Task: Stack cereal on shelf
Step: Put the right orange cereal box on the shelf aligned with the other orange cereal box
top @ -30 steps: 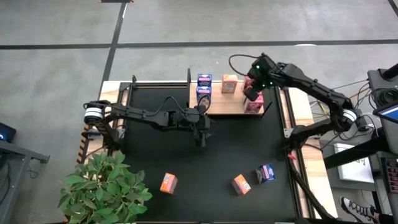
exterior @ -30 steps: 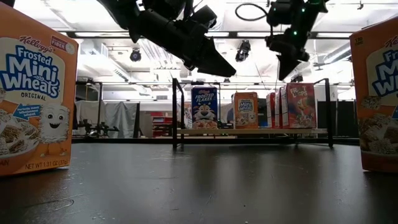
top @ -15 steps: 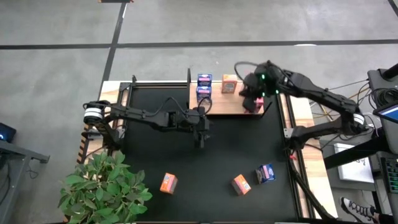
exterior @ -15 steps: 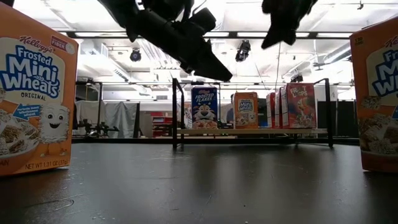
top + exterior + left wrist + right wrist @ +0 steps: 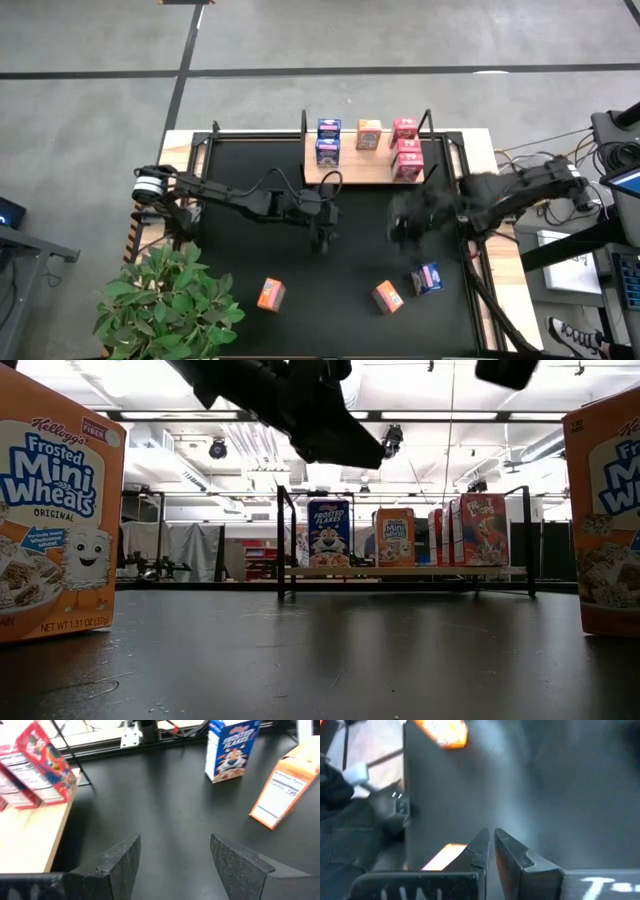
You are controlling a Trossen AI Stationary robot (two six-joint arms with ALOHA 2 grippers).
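The wooden shelf [image 5: 365, 170] stands at the table's far side. On it stand two blue boxes [image 5: 327, 140], one orange box [image 5: 369, 134] and three red boxes [image 5: 406, 148]. Two orange boxes [image 5: 271, 294] [image 5: 387, 296] and a blue box [image 5: 427, 277] stand on the black mat near the front edge. My left gripper [image 5: 322, 240] hangs open and empty over the mat's middle, also seen in its wrist view [image 5: 175, 862]. My right gripper [image 5: 405, 222], blurred, is over the mat, between the shelf and the blue box on the mat. Its fingers are shut and empty [image 5: 491, 851].
A green plant [image 5: 165, 300] stands at the table's near left corner. Black posts [image 5: 282, 540] rise at the shelf's ends. A metal frame and cables [image 5: 470, 200] run along the table's right edge. Bare mat lies between the shelf and the three loose boxes.
My right gripper has come away from the red boxes at the shelf's right end and swung fast toward the table's near edge, out over the mat. The red boxes stay on the shelf. My left gripper has edged slightly toward the near edge.
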